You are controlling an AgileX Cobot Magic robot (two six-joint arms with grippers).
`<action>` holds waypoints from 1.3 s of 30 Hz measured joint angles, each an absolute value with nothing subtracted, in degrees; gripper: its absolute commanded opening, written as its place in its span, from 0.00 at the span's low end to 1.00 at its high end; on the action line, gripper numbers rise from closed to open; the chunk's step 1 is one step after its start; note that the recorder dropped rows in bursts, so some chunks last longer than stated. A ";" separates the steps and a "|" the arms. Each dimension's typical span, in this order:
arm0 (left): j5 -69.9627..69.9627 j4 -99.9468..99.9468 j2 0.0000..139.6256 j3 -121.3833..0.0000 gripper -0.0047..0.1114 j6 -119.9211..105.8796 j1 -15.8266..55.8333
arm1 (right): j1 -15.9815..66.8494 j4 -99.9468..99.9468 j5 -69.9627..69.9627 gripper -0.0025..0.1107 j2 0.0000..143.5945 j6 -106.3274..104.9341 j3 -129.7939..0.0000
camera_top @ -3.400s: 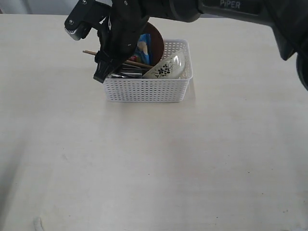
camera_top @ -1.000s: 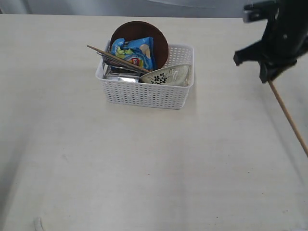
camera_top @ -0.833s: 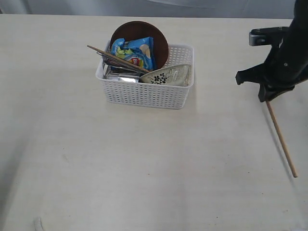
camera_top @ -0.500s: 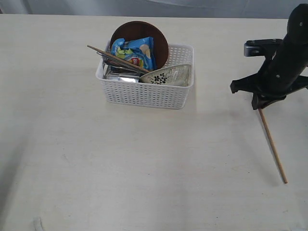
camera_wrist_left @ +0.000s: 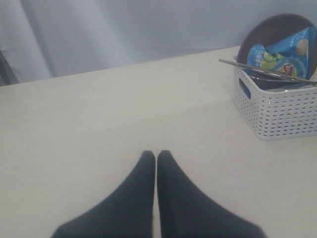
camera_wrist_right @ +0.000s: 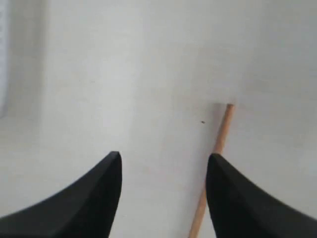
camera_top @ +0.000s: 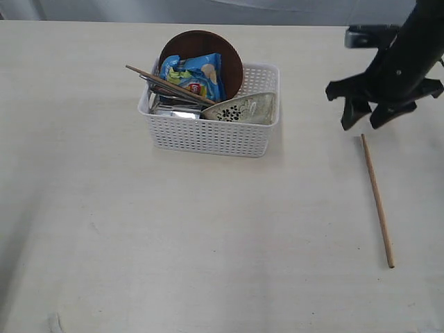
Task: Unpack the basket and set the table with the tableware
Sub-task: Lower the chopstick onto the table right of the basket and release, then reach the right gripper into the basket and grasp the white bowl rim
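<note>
Nearest in the exterior view, one chopstick (camera_top: pixel 376 200) lay flat on the right side of the counter (camera_top: pixel 173 243). Its long axis ran from the near end away toward the far edge, leaning only a little to the left. Just beyond its far end your right claw (camera_top: pixel 362 123) hung over the counter with the jaws wide apart and nothing between them. In the right wrist view the near part of the stick showed between the two fingers, but well below them, so it was free. The basket (camera_top: pixel 208 135) stood further back and to the left of this claw, well apart from it. It held the second chopstick (camera_top: pixel 166 83), the bowl (camera_top: pixel 243 107) leaning at its right end, the snack bag (camera_top: pixel 194 73) and, furthest, the plate (camera_top: pixel 229 52) standing on edge at the back wall. I judge that the next reach was for the second chopstick. Its long axis lay across the basket, the high end sticking out over the left rim and the low end going down toward the bowl, so it pointed roughly to the side where your right claw hung. Your left claw (camera_wrist_left: pixel 156 154) was clenched on nothing over the counter, with the basket well apart from it. It did not show in the exterior view, so I cannot say surely which arm was nearer, but the right one seemed better placed.
</note>
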State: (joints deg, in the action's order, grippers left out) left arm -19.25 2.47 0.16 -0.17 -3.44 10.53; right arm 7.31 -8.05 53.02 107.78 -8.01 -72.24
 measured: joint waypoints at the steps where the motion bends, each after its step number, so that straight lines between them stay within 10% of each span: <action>1: -19.25 2.47 0.16 -0.17 0.05 -3.44 10.53 | 7.31 -10.73 54.32 0.46 107.19 -10.47 -73.81; 22: -19.25 2.47 0.16 -0.17 0.05 -3.44 10.53 | 34.06 -7.11 61.91 0.46 109.46 -43.76 -90.20; 39: -19.25 2.47 0.16 -0.17 0.05 -3.44 10.53 | 35.58 0.00 62.97 0.46 115.88 -47.94 -94.46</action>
State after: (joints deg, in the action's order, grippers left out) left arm -19.25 2.47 0.16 -0.17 -3.44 10.53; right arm 35.58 0.00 62.97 115.88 -47.94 -94.46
